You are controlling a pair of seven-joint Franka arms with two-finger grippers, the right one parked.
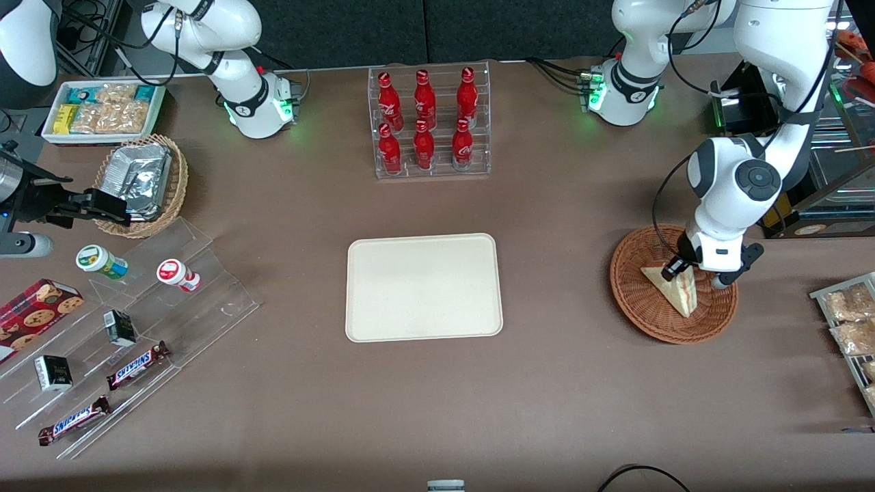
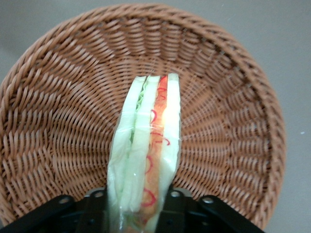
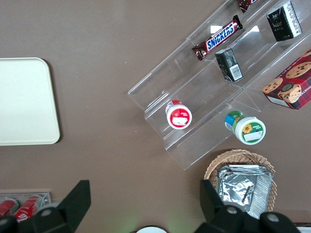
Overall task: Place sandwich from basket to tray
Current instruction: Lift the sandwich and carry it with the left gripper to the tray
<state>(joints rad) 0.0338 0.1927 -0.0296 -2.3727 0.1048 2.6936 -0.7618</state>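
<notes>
A wrapped triangular sandwich [image 1: 673, 290] of pale bread with red-orange and green filling lies in the round reddish-brown wicker basket [image 1: 632, 311] toward the working arm's end of the table. My left gripper [image 1: 678, 268] is down inside the basket, shut on the end of the sandwich farther from the front camera. The wrist view shows the sandwich [image 2: 148, 145] standing on its edge, pinched between the black fingers of the gripper [image 2: 138, 213], with the basket [image 2: 58, 97] weave all around it. The flat cream tray [image 1: 424, 287] sits bare at the table's middle, well apart from the basket.
An acrylic rack of red bottles [image 1: 429, 123] stands farther from the front camera than the tray. A rack of snack packets [image 1: 851, 321] lies at the working arm's edge. A tan foil-packet basket [image 1: 140, 181] and a stepped acrylic display [image 1: 137, 328] are toward the parked arm's end.
</notes>
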